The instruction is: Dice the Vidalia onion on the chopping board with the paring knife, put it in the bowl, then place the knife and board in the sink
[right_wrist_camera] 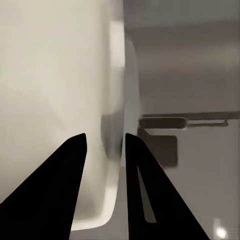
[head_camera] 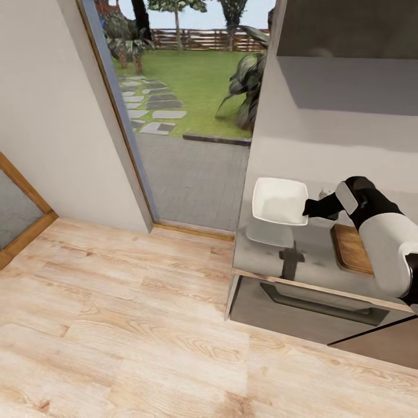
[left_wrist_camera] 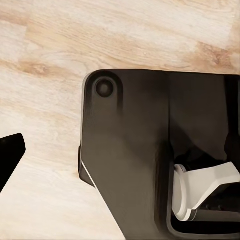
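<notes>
Head view: a white squarish bowl (head_camera: 280, 201) is above the left end of a glossy grey countertop (head_camera: 273, 255), at about two o'clock in the picture. The right gripper (head_camera: 309, 209) reaches to the bowl's rim from the three o'clock side, with a wooden chopping board (head_camera: 352, 247) just beside the arm. In the right wrist view, the two dark fingers (right_wrist_camera: 60, 185) straddle the bowl's rim (right_wrist_camera: 120, 150), not clearly clamped or unclamped.

The left gripper (left_wrist_camera: 7, 162) hangs over the wooden floor (left_wrist_camera: 45, 100); its opening cannot be judged.

Risk: a pinch on the thin rim may let the bowl tip.
</notes>
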Robot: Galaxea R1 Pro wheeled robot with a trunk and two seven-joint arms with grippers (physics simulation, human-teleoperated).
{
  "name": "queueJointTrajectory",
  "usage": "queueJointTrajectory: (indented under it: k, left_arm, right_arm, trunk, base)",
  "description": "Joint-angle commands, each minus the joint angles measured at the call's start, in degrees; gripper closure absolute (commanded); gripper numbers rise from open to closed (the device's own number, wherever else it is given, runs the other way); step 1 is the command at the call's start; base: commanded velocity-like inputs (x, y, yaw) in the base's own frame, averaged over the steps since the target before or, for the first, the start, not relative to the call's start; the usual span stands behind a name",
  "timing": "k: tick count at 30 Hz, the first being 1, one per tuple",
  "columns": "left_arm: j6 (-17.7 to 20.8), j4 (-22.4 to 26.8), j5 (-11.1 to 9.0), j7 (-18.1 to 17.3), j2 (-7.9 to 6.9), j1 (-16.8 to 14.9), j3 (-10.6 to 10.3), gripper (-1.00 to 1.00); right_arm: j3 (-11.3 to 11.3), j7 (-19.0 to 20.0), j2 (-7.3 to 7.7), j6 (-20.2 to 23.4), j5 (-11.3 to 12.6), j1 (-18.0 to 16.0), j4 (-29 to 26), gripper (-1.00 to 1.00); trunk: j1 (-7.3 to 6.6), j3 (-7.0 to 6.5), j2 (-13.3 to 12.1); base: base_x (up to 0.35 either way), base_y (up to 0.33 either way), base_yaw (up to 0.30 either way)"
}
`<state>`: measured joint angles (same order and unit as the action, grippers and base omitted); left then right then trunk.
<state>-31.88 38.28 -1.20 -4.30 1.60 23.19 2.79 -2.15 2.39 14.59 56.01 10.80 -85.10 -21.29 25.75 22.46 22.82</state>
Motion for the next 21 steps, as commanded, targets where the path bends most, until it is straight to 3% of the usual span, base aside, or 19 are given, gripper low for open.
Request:
queueJointTrajectory:
  k: [1,21]
  left_arm:
    - [0.0,0.1,-0.1,-0.5,0.07,0.0,0.3,-1.0]
    - [-0.1,0.0,-0.1,-0.5,0.07,0.0,0.3,-1.0]
  right_arm:
    - [-0.3,0.4,-0.02,0.2,-0.1,0.0,-0.4,1.0]
    - [-0.2,0.4,-0.09,0.2,-0.1,0.0,-1.1,1.0]
  trunk:
    - [0.03,0.09,0.1]
    - [0.03,0.09,0.1]
  base:
    - [0.0,0.0,0.0]
    - [0.0,0.0,0.0]
